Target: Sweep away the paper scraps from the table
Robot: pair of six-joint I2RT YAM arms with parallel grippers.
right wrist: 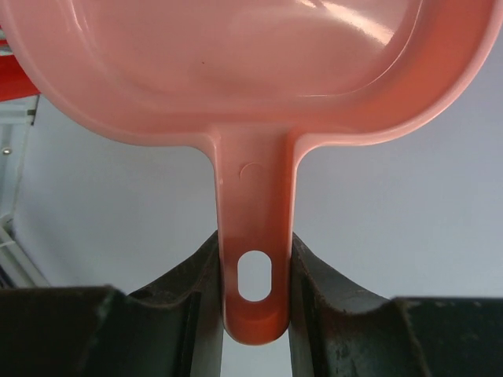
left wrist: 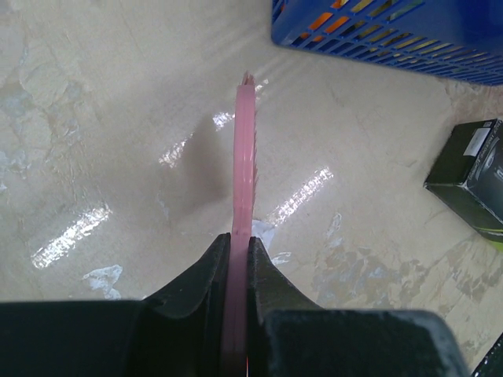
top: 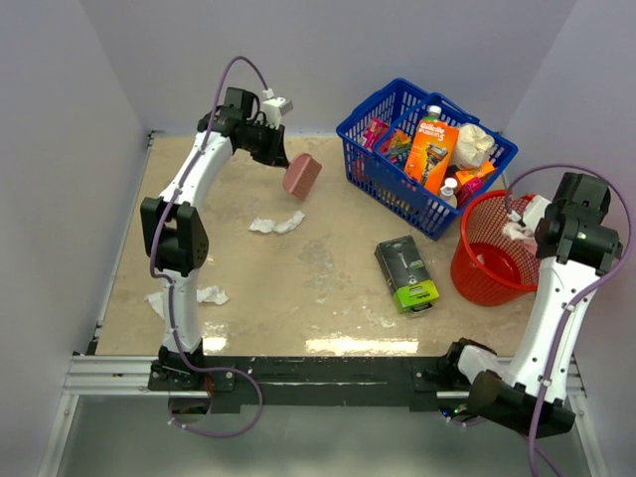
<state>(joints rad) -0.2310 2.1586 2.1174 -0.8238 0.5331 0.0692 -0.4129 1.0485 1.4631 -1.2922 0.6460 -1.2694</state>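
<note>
My left gripper [top: 281, 156] is at the far back of the table [top: 328, 328], shut on a pink flat sweeper [top: 301, 176] held above the surface. The left wrist view shows the sweeper edge-on [left wrist: 244, 157] between the closed fingers [left wrist: 271, 271]. White paper scraps [top: 211, 294] [top: 156, 303] lie in front of it [top: 276, 224] and near the left arm's base,. My right gripper [top: 524, 221] is to the right of the red bin [top: 494, 256], shut on the handle of the pink dustpan [right wrist: 251, 94]. The pan looks empty in the right wrist view.
A blue basket [top: 370, 159] full of packets stands at the back right and also shows in the left wrist view [left wrist: 377, 39]. A black and green box [top: 406, 273] lies in the middle right, beside the red bin. Grey walls enclose the table.
</note>
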